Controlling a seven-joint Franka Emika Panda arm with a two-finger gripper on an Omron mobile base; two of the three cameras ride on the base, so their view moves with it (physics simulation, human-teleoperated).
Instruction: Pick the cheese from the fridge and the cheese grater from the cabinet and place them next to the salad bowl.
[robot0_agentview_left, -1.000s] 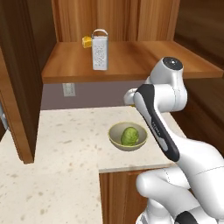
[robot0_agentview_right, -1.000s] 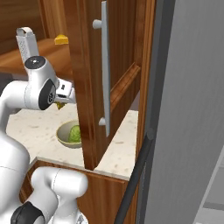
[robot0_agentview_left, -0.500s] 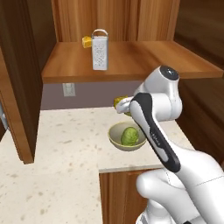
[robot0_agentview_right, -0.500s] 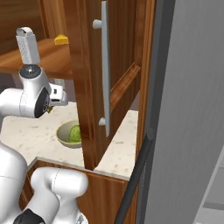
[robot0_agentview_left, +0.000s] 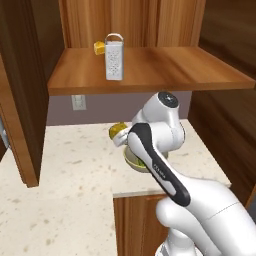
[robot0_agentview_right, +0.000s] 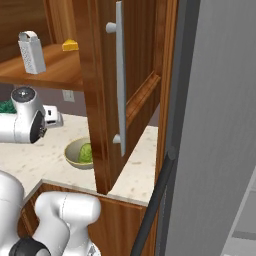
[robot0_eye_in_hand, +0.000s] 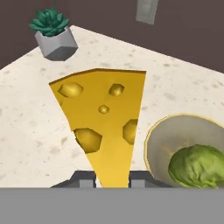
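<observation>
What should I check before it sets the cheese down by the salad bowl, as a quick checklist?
1. Cheese held in the hand: ok, the wedge sits between the fingertips.
2. Salad bowl located: ok, right beside the cheese in the hand view.
3. Free counter next to the bowl: ok, bare speckled surface on the near side.
4. Potted plant out of the way: ok, well apart at the counter's far corner.
5. Height above the counter: cannot tell.
6. Cheese grater fetched: not ok, it stands on the cabinet shelf.

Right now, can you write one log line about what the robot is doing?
step: carrying cheese | fingers: shut on cheese | over counter beside salad bowl | grater: on cabinet shelf
</observation>
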